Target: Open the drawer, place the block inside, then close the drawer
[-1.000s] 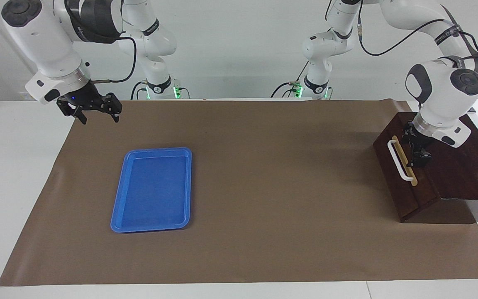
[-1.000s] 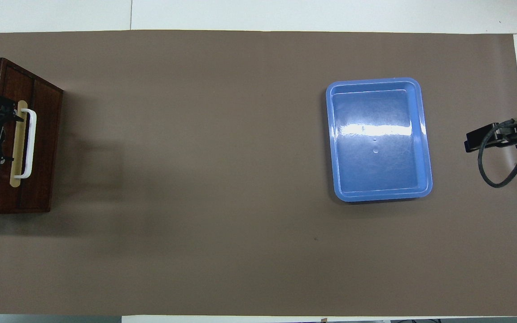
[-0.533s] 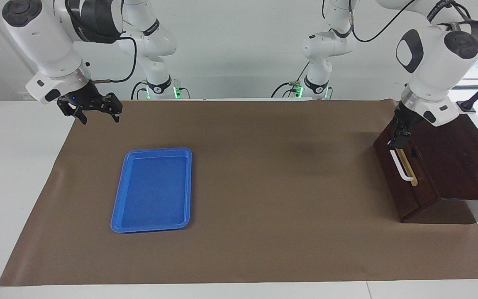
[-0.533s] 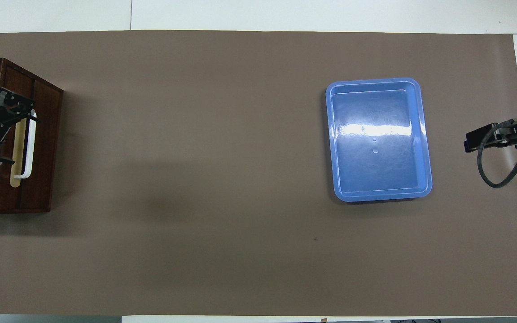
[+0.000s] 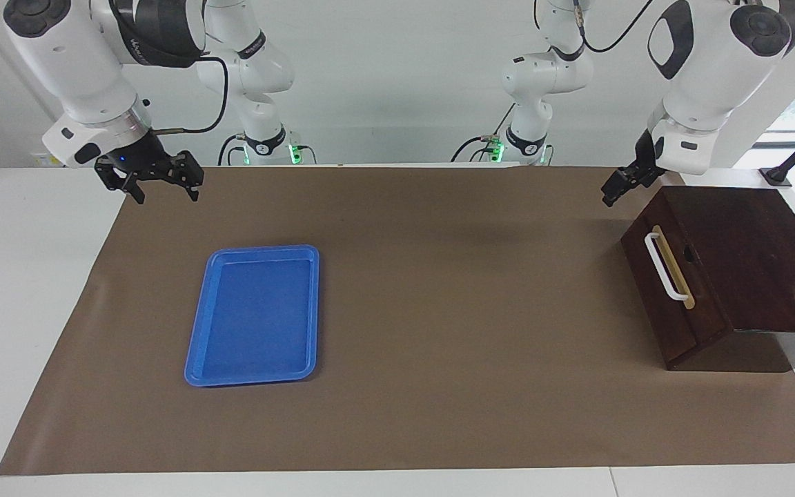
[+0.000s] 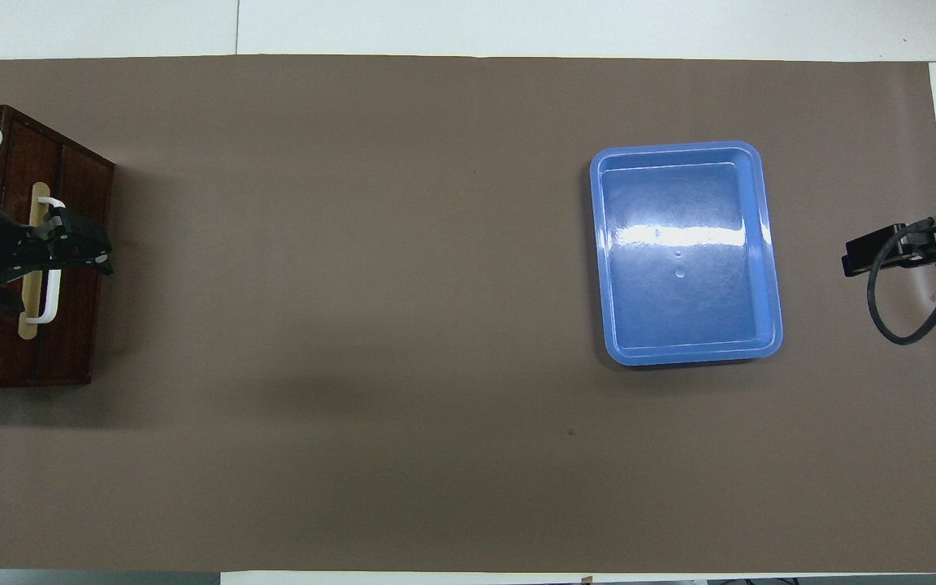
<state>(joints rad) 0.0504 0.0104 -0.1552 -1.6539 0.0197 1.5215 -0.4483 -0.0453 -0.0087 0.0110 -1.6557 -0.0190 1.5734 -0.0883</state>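
**Facing view.** The drawer [image 5: 680, 324] sits shut in its dark box [image 5: 763, 255] at the left arm's end of the surface [image 5: 439, 310]; its white handle [image 5: 666, 266] is free, with the long axis running from nearer the robots to farther from them; the left tool [image 5: 622, 186] hangs in the air above the surface just in front of the drawer, clear of the handle, and whether its fingers are apart or together cannot be told; the right tool [image 5: 161, 186] waits over the corner of the surface at the right arm's end, fingers apart and empty; the blue tray [image 5: 194, 345] lies bare, farther from the robots than the right tool; the block shows nowhere, so it is probably inside the shut drawer, though that cannot be confirmed.

**Overhead view.** The left tool [image 6: 82, 248] covers the middle of the handle [image 6: 54, 292], an effect of its height and not contact; the surface just in front of the drawer lies straight below it, the drawer's front flush with the box; the right tool [image 6: 882, 250] is well apart from the tray [image 6: 683, 309]; still no block.

**Governing relation.** The left arm is much the nearer to the drawer; any further move on the handle would call for a move back over it and a straight descent, the fingers set across the bar's long axis.
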